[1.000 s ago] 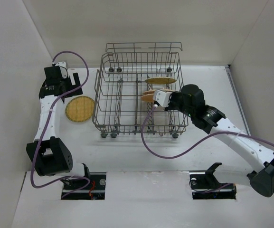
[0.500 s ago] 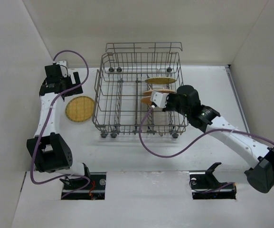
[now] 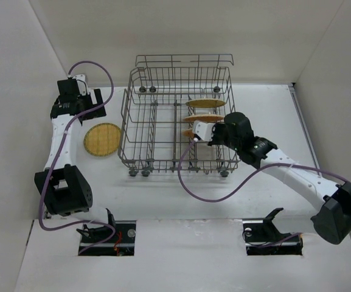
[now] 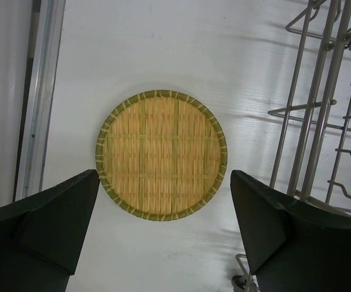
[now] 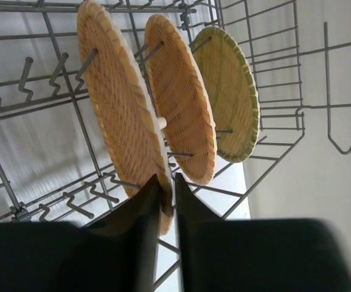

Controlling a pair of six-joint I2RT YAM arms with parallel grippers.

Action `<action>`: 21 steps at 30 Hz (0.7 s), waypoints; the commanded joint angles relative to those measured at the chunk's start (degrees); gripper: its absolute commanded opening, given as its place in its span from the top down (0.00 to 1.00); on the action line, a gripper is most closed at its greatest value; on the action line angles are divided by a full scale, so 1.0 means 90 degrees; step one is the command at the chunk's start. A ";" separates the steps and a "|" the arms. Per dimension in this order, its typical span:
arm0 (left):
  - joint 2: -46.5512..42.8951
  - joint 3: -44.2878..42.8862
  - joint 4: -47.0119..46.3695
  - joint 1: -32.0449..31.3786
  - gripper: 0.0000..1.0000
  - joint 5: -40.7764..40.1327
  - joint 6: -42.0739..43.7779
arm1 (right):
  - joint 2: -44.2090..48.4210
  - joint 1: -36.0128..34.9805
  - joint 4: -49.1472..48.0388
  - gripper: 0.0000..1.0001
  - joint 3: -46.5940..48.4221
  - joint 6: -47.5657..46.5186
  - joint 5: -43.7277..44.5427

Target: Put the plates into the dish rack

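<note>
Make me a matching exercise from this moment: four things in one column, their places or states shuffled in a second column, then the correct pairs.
Column one
1. left gripper
2. right gripper
3. lone plate
4. rearmost rack plate

Column two
A. standing on edge between tines in the dish rack, ungripped
B. open, hovering over a plate
C. lying flat on the table, left of the rack
D. just opening to release the rim of the orange plate nearest it

Pairs: 1-B, 2-D, 3-C, 4-A.
</note>
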State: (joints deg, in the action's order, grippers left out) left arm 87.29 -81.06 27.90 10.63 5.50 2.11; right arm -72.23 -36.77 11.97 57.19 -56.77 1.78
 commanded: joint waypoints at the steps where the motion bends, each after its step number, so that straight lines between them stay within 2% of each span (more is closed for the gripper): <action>1: -0.0001 -0.0310 -0.0024 0.0064 0.10 0.0073 0.0049 | -0.0002 0.0068 -0.0568 0.75 -0.0006 0.0126 0.0037; 2: 0.0009 -0.0310 -0.0014 0.0064 0.10 0.0073 0.0059 | -0.0002 0.0077 -0.0558 0.66 -0.0026 0.0165 -0.0012; 5: 0.0028 -0.0242 0.0025 0.0044 0.09 0.0073 0.0059 | -0.0080 0.0097 -0.0422 0.58 -0.0036 0.0292 -0.0090; 9: -0.0118 0.0138 -0.0082 0.0112 0.05 0.0102 -0.0019 | -0.0042 0.0146 -0.0265 0.36 -0.0007 0.0536 -0.0266; 15: -0.0333 0.1046 -0.0541 0.0746 0.05 0.0658 -0.0526 | 0.0242 0.0165 -0.0226 0.27 0.0032 0.0517 -0.0325; 19: -0.0372 0.1729 -0.0940 0.1458 0.05 0.0970 -0.1073 | 0.0495 0.0146 -0.0216 0.24 0.0091 0.0390 -0.0257; 21: -0.0431 0.2061 -0.1253 0.1830 0.09 0.1243 -0.1269 | 0.0622 0.0136 -0.0177 0.23 0.0188 0.0371 -0.0237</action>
State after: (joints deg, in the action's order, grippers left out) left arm 86.78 -65.30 21.58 23.51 12.51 -4.64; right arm -69.76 -35.64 11.62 56.51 -53.28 0.03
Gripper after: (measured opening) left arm 0.919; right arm 0.765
